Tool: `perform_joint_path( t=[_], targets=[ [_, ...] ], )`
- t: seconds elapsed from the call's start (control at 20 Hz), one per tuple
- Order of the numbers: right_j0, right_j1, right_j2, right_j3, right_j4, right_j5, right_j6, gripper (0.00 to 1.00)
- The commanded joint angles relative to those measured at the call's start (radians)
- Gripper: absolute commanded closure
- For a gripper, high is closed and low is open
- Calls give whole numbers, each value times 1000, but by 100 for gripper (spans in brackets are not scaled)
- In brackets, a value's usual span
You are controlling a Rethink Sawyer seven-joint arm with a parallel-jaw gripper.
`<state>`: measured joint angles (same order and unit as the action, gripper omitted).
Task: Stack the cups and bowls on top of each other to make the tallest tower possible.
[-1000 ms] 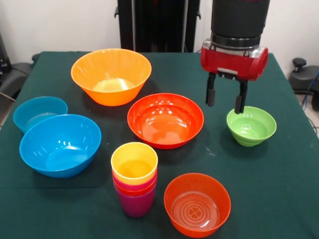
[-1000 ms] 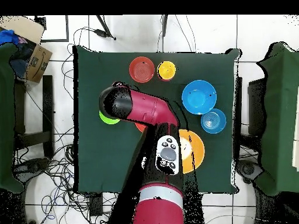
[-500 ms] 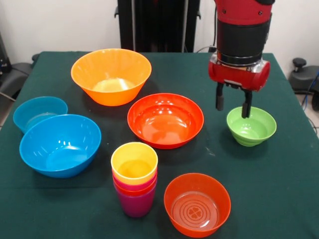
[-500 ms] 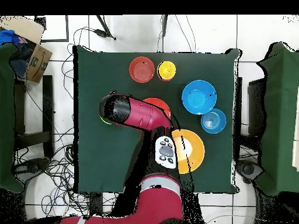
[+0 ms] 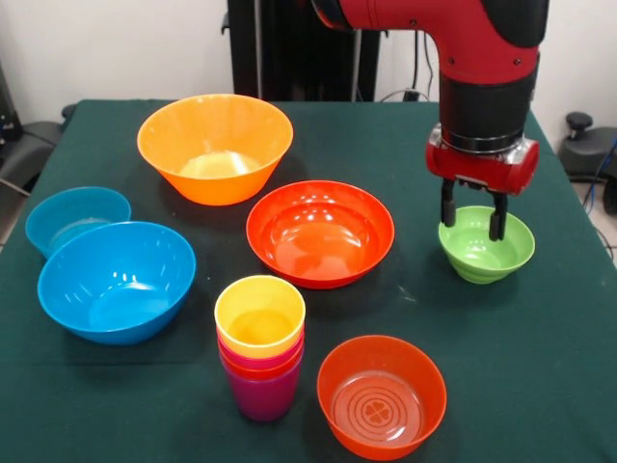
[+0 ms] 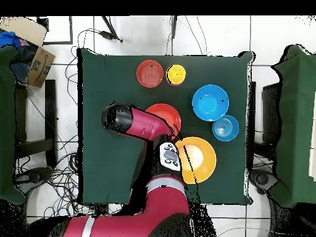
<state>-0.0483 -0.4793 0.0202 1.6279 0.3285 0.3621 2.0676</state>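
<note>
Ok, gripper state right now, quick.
Gripper: open, holding nothing; its fingers hang at the far rim of the small green bowl, not closed on it.

Arm (image 5: 453, 24): glossy red shell w/ black cylindrical wrist section, thin silver ring just above the red gripper housing. Gripper (image 5: 471, 214): red rounded block, two short black fingers (image 5: 447, 204) under it, dark hardware btwn them at the base. Overhead: red links, black joint cap, white panel w/ dark buttons (image 6: 170, 156), grey band near base.
</note>
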Motion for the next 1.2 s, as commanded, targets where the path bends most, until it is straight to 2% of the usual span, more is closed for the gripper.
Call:
perform_joint_path(
  t=[0.05,0.7,1.2],
  targets=[
    [8,36,78,62,22,-31,167,0],
    [12,21,56,96,13,-19,162,0],
    [15,55,45,106,5,-49,160,0]
  ],
)
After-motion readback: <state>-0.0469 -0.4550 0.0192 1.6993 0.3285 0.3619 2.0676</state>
